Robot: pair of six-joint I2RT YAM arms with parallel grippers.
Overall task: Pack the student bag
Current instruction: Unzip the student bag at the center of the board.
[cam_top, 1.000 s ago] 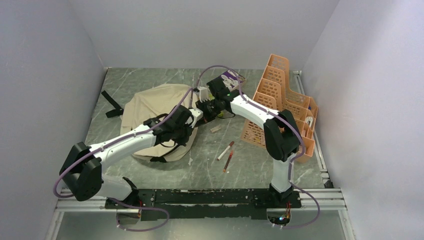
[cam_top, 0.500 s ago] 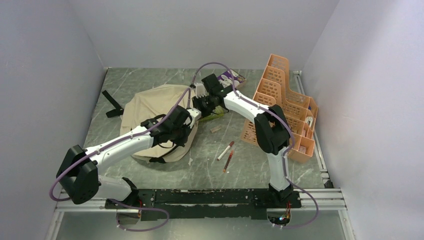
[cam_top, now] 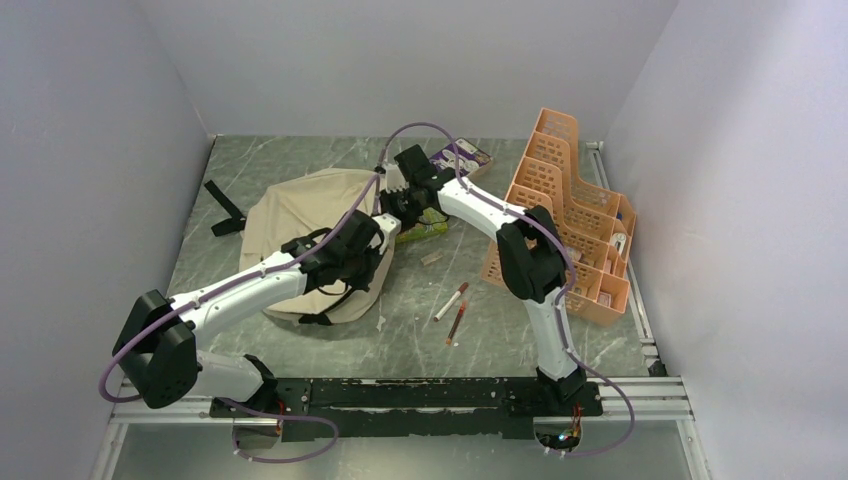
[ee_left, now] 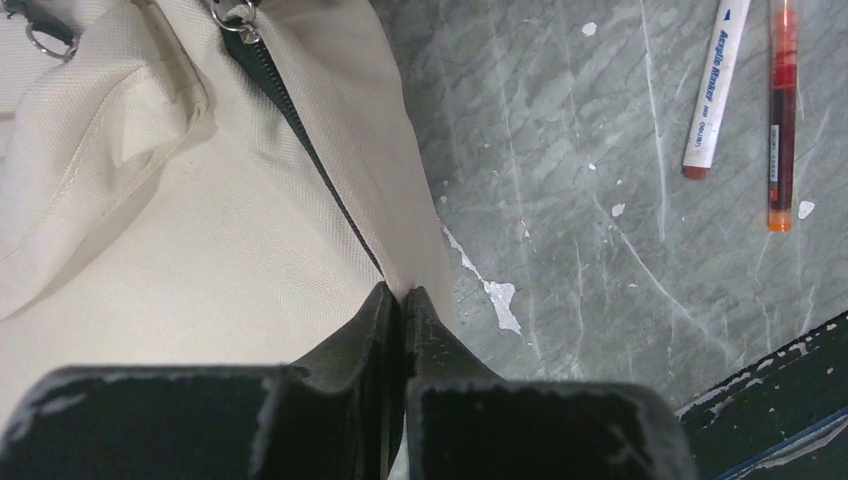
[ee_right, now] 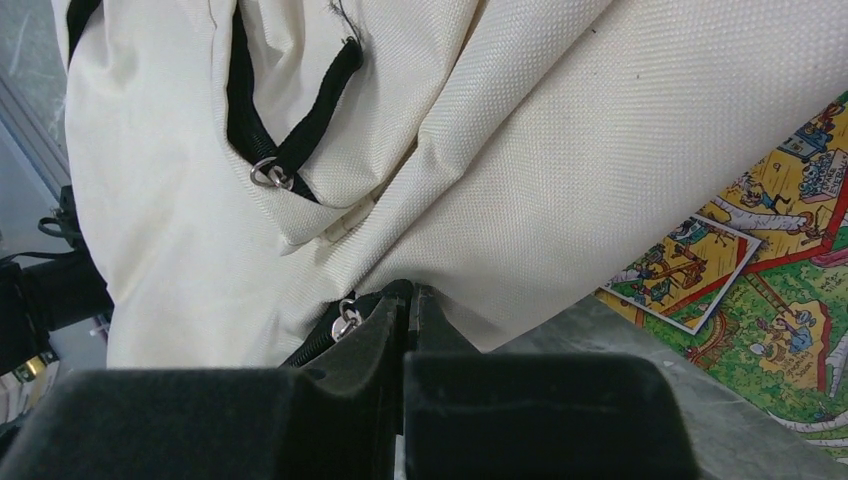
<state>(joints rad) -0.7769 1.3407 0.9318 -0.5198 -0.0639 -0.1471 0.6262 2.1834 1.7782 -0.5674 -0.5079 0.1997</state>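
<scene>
Bag [cam_top: 290, 200]: lying left of center on desk [cam_top: 400, 330].
Left jaws: pinching bag edge beside zipper [ee_left: 300, 130].
Right jaws: pinching bag zipper pull.

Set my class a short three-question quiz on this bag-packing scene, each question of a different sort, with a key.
1. True or false: the left gripper and the right gripper each have their jaws closed on the student bag.
2. What lies on the table near the bag? A) a white marker and a red pen; B) scissors; C) a cup.
3. Fill in: the perforated organizer is coloured ____.
Key: 1 true; 2 A; 3 orange.
</scene>
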